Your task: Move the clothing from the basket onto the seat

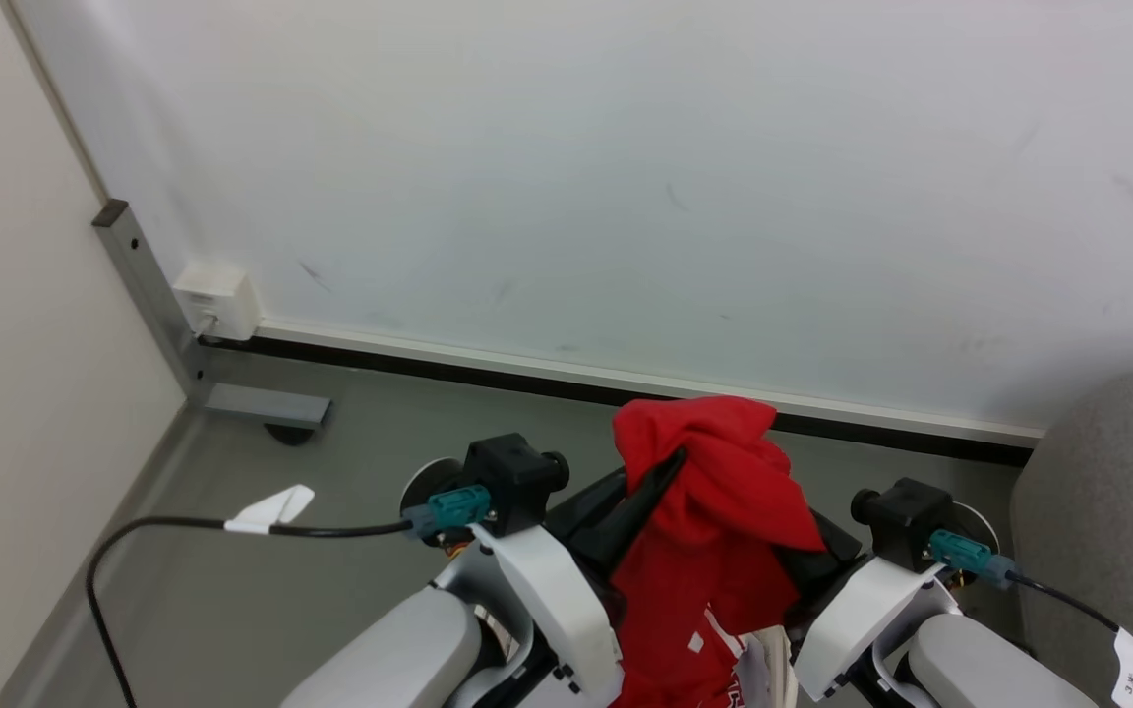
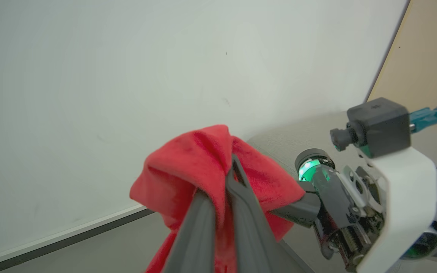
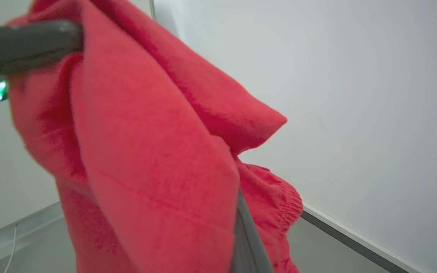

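The clothing (image 1: 714, 511) is a bright red bundle held up in front of a white wall, between my two arms. Its lower part shows white printed markings (image 1: 724, 639). My left gripper (image 1: 670, 467) is shut on its upper fold; in the left wrist view the two dark fingers (image 2: 241, 197) pinch red cloth (image 2: 188, 163). My right gripper (image 1: 803, 556) reaches into the bundle from the right and is shut on it, cloth (image 3: 146, 159) draping over its finger (image 3: 245, 235). The grey seat (image 1: 1107, 511) lies at the right edge. The basket is partly in view at the bottom edge.
A white wall board (image 1: 626, 197) stands close ahead with a dark skirting strip along grey floor (image 1: 232, 590). A metal post and foot (image 1: 262, 403) with a white box (image 1: 217, 300) stand at the left corner. A black cable (image 1: 183, 526) trails from my left wrist.
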You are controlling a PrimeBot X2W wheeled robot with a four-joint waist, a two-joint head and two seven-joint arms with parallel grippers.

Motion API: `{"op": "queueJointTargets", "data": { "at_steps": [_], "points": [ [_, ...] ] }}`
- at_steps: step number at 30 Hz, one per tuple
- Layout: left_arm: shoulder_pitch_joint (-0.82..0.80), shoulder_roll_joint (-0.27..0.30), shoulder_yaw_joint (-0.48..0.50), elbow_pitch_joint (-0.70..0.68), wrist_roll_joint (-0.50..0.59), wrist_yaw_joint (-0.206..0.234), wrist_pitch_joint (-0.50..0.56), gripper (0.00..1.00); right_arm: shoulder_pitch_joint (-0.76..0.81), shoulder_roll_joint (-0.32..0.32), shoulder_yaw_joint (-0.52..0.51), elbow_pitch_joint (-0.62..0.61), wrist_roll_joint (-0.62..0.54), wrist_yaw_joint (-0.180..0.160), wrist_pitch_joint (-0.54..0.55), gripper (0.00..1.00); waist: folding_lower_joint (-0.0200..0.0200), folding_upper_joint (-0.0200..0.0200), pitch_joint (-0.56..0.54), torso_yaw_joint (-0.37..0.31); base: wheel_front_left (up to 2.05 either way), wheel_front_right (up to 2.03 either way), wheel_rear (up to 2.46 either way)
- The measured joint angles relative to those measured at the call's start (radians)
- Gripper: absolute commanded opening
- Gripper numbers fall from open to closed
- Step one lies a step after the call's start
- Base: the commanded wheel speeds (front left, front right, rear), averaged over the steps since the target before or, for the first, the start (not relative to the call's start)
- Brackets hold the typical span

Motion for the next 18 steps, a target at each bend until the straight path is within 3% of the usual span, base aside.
{"op": "queueJointTargets", "data": {
  "at_steps": [5,6,7,8,18],
  "points": [
    [0.017,0.005,0.001,0.005,-0.018,0.0,-0.007,0.0,0.032,0.005,-0.056,-0.027,-0.002,0.0,0.0,0.0,0.0,0.0,0.002,-0.034,0.0,0.0,0.0],
    [0.021,0.004,0.002,0.005,-0.027,0.0,-0.009,0.16,0.038,0.008,-0.066,-0.034,-0.001,0.0,0.0,0.0,0.0,0.0,0.003,-0.042,0.0,0.0,0.0],
    [0.024,0.004,0.001,0.004,-0.031,0.0,-0.009,0.46,0.042,0.011,-0.076,-0.04,-0.001,0.0,0.0,0.0,0.0,0.0,0.003,-0.05,0.0,0.0,0.0],
    [0.027,0.004,-0.001,0.002,-0.032,0.0,-0.009,1.0,0.043,0.013,-0.086,-0.044,-0.001,0.0,0.0,0.0,0.0,0.0,0.004,-0.058,0.0,0.0,0.0],
    [0.04,0.015,-0.018,-0.011,-0.031,0.003,-0.011,1.0,0.058,-0.002,-0.216,-0.1,-0.028,0.0,0.0,0.0,0.0,0.0,0.016,-0.157,0.0,0.0,0.0]
  ]
}}
